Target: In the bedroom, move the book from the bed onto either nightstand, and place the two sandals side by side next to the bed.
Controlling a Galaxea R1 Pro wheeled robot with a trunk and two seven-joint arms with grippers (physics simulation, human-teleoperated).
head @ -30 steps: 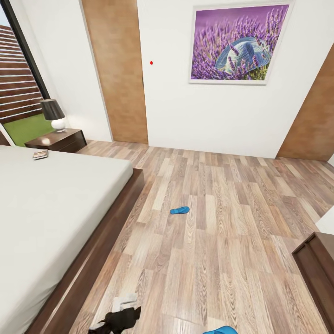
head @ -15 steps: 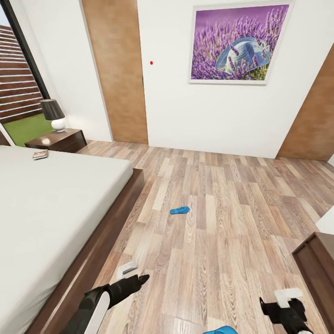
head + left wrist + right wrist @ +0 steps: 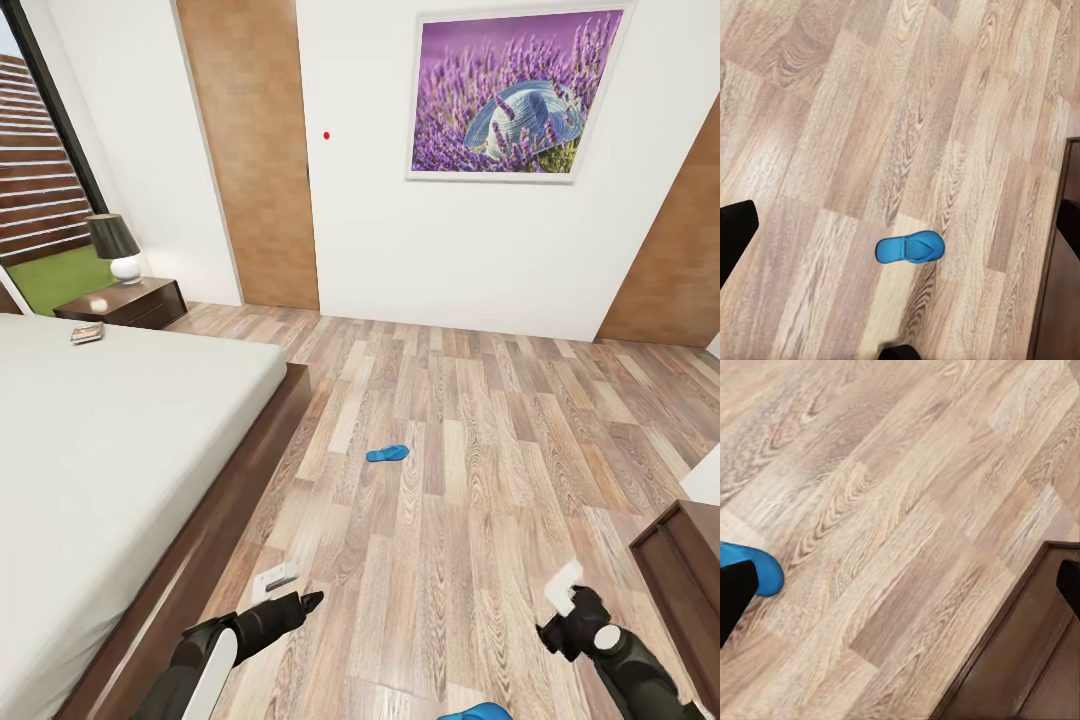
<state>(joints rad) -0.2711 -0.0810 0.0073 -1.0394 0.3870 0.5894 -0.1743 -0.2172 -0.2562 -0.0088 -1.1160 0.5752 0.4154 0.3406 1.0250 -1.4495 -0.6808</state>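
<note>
The book (image 3: 88,333) lies on the far corner of the bed (image 3: 110,440), close to the nightstand (image 3: 125,302). One blue sandal (image 3: 387,453) rests on the wood floor a little way off the bed's foot. The left wrist view has a sandal (image 3: 910,248) just beyond my left gripper (image 3: 904,225), whose fingers stand wide apart. A second sandal (image 3: 477,712) peeks in at the head view's bottom edge and appears beside a finger of my open right gripper (image 3: 900,585) as a blue toe (image 3: 754,566). Both grippers (image 3: 300,603) (image 3: 560,630) hover well above the floor, holding nothing.
A black-shaded lamp (image 3: 113,245) stands on the nightstand. A dark brown dresser (image 3: 690,580) sits at the right, its edge near my right gripper (image 3: 1020,660). Ahead, a white wall carries a lavender picture (image 3: 515,92) between wood panels. Open floor lies between bed and dresser.
My left arm came up from the bottom edge and now holds still. My right arm entered at the lower right, then rose and swung a little left. The sandals and book have not moved.
</note>
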